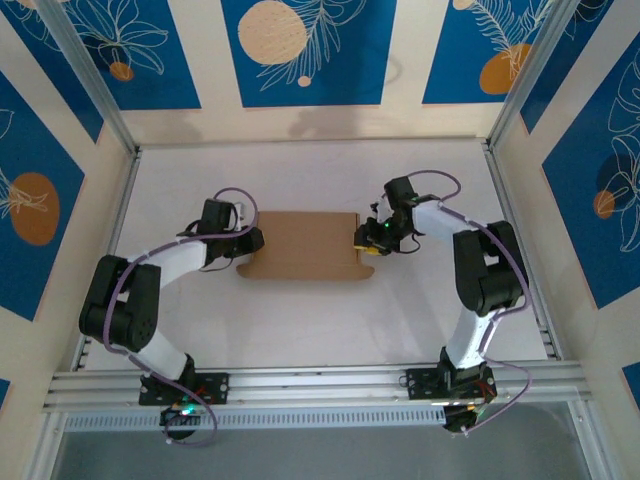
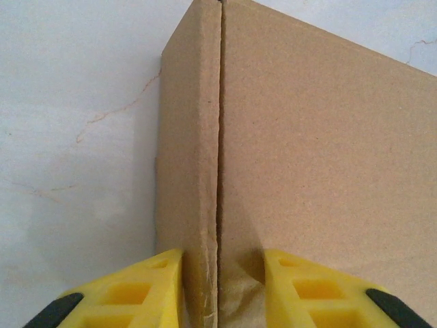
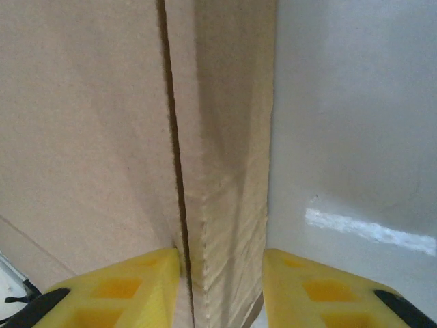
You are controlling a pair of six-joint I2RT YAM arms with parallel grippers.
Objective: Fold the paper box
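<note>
The paper box point(image 1: 300, 243), plain brown cardboard, lies in the middle of the white table with its lid panel down. My left gripper point(image 1: 245, 243) is at its left end. In the left wrist view the yellow fingers point(image 2: 147, 290) of the left gripper point(image 2: 222, 287) straddle the box's point(image 2: 321, 150) upright side wall, which is creased between them. My right gripper point(image 1: 365, 243) is at the right end. In the right wrist view the right gripper point(image 3: 222, 287) has the wrinkled side wall of the box point(image 3: 82, 123) between its fingers, which are still closing.
White table point(image 1: 300, 330) stretches around the box. Patterned blue and cream walls point(image 1: 60, 150) stand at the back and both sides. An aluminium rail point(image 1: 320, 385) carrying both arm bases runs along the near edge.
</note>
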